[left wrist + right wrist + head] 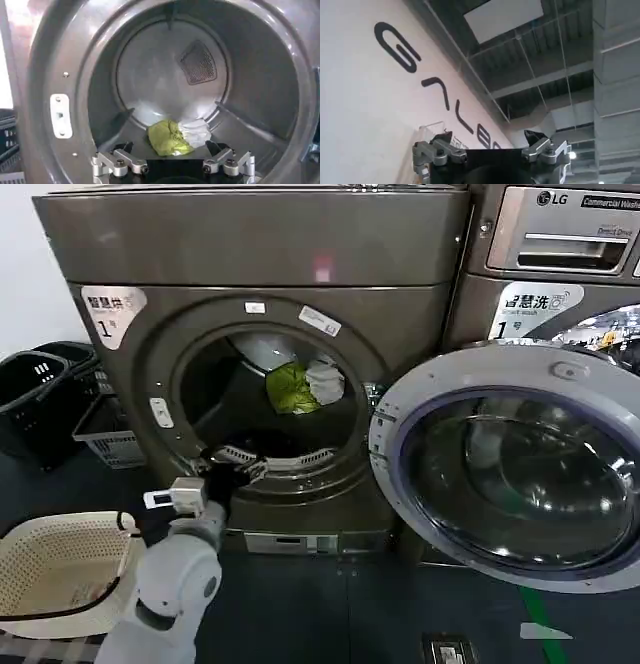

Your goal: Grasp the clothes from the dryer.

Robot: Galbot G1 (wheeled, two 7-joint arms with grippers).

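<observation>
You had the left gripper (243, 467) poised at the lower lip of the round opening of the large bronze-grey metal front-loading dryer (250, 259), its jaws spread wide and empty. The step in hand looked like the approach, with the grasp not yet made. The clothes (177, 136), a small soft bundle of one yellow-green piece and one white-grey piece touching side by side, lay on the floor of the steel drum (165, 75) toward its back, well beyond your fingertips (125, 147). In the left wrist view the bundle sat between the two spread fingers, so your line seemed good. Your next move probably called for reaching deeper and slightly down, keeping the jaws wide until they straddled the fabric. The round glass door (510, 464) hung open to your right. Your right gripper (490, 142) pointed up toward a ceiling, its jaws wide and empty, away from the work.
</observation>
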